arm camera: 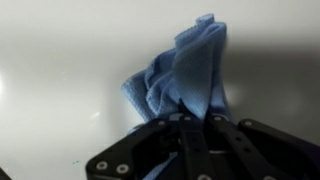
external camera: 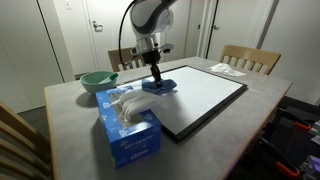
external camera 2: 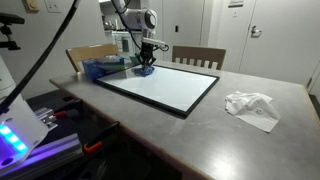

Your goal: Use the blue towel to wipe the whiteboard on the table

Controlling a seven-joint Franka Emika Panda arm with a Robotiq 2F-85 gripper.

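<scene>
The whiteboard [external camera: 205, 95] with a black frame lies flat on the grey table, also in the other exterior view [external camera 2: 165, 86]. The blue towel [external camera: 163, 86] rests bunched near the board's edge, behind the tissue box; it also shows in an exterior view [external camera 2: 143, 69]. My gripper [external camera: 157, 72] points down and is shut on the blue towel, pressing it onto the board. In the wrist view the towel [arm camera: 185, 75] spreads out from between the closed fingers [arm camera: 195, 122] over the white surface [arm camera: 60, 70].
A blue tissue box [external camera: 127, 124] stands beside the board's near corner. A green bowl [external camera: 97, 82] sits behind it. A crumpled white cloth [external camera 2: 252, 106] lies on the table past the board. Wooden chairs [external camera: 250, 58] stand around the table.
</scene>
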